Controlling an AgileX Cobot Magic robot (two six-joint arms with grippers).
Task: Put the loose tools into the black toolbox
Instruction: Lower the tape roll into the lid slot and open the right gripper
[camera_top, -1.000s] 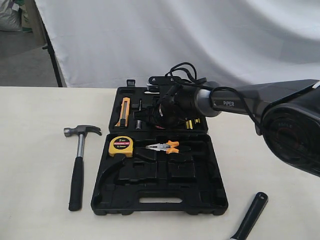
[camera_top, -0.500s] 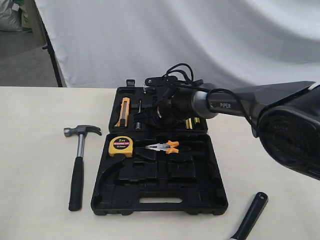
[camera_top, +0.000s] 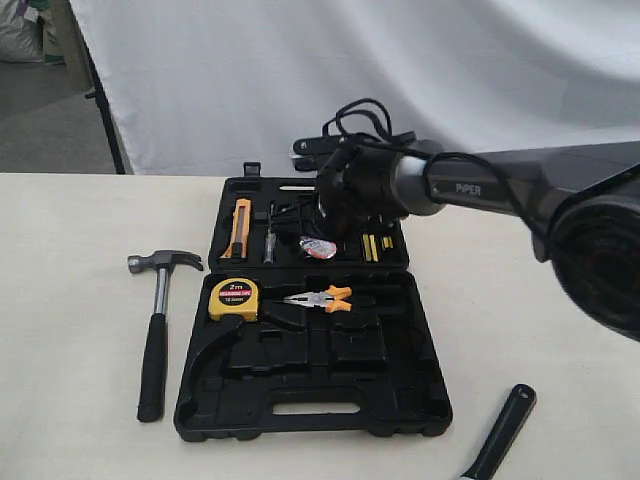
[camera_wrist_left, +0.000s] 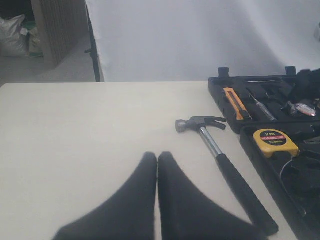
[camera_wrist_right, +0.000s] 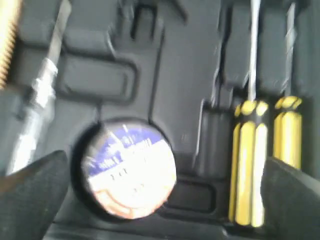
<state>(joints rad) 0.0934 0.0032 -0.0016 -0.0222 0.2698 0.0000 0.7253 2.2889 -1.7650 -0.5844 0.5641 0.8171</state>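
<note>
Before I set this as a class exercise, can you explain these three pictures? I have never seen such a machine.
This is a robot with two arms, each ending in a pincer. One picture comes from a camera off the arms that looks across the table. The other two come from cameras on the wrists. The open black toolbox holds a tape measure, pliers and screwdrivers. The hammer and the wrench, of which only the handle shows, lie outside it. The right pincer is open above the tape roll, which sits in a round recess. The left pincer is shut and holds nothing.
</note>
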